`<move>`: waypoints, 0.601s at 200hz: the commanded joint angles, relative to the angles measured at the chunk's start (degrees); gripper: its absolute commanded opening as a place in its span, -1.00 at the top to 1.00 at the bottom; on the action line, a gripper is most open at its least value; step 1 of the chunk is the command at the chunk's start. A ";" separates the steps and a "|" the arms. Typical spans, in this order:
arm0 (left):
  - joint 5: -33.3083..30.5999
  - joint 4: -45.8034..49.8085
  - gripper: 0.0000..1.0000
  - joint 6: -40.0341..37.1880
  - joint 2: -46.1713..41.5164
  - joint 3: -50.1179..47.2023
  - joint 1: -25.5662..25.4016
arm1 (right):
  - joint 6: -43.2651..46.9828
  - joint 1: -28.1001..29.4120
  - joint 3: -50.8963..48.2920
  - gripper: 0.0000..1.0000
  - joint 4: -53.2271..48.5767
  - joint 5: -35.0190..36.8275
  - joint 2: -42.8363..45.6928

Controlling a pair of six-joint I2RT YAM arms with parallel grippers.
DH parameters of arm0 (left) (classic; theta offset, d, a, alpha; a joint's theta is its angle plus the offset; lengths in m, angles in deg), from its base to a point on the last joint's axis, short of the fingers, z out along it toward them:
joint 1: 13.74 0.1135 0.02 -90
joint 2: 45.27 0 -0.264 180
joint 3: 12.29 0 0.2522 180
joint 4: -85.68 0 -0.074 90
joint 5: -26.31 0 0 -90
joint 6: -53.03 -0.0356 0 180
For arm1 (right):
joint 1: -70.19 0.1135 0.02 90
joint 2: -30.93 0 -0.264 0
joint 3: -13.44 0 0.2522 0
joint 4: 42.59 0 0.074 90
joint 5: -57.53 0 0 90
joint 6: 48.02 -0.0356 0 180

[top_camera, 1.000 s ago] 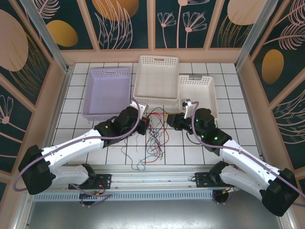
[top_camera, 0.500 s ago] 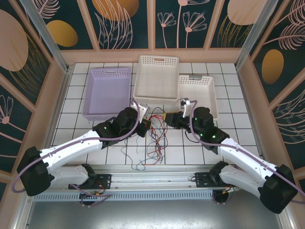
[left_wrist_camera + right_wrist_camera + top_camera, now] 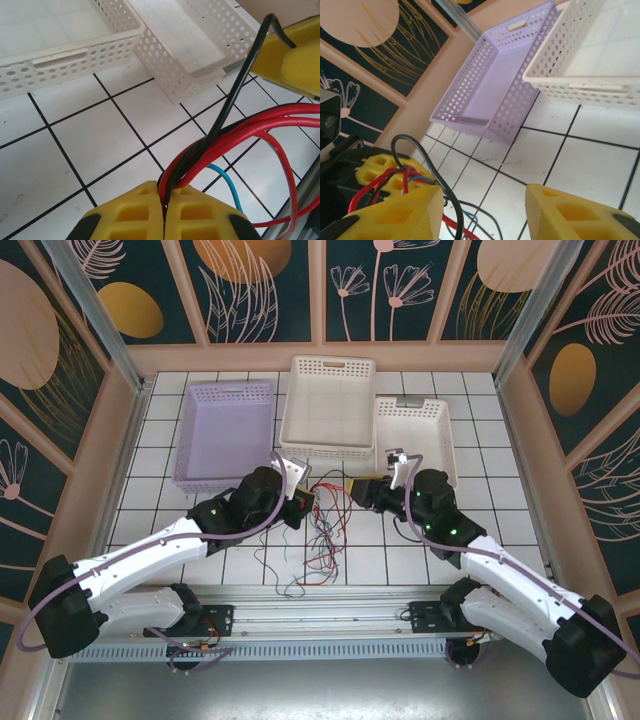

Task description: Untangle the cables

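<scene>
Risk: left claw (image 3: 164,210) clamped on the cables (image 3: 322,535) just in front of the white basket (image 3: 328,451), right claw (image 3: 484,195) gaping beside, black strand (image 3: 237,85) hooked over it, likely to snag and tighten the tangle on any pull. Floral walls (image 3: 90,360) behind the basket; white tiled desk (image 3: 140,500) beneath.

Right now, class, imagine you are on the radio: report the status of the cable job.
Left end effector shut on the cables. Right end effector open, black cable looping beside one finger. White basket close beyond the bundle.
</scene>
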 commanded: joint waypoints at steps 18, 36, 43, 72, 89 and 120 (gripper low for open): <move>0.69 -3.20 1.00 -0.75 -0.10 0.07 0.07 | -3.85 0.38 -3.19 0.06 10.61 -6.12 -0.72; 1.57 -3.81 1.00 -0.85 0.00 0.15 0.03 | -5.13 0.49 -3.86 0.32 14.44 -7.85 -1.31; 1.66 -3.91 1.00 -0.80 -0.06 0.12 0.06 | -5.17 0.59 -3.44 0.56 14.48 -7.60 -1.37; 1.35 -3.16 1.00 -1.23 -0.33 -0.11 0.08 | -2.26 0.37 0.25 1.00 6.21 0.92 2.04; 1.13 -2.25 1.00 -1.54 -0.63 -0.51 0.02 | -0.92 -0.48 2.98 1.00 -0.76 8.96 5.70; 2.66 -0.94 1.00 -2.20 -0.80 -1.28 0.01 | 1.81 -3.70 8.68 1.00 -9.94 16.53 9.81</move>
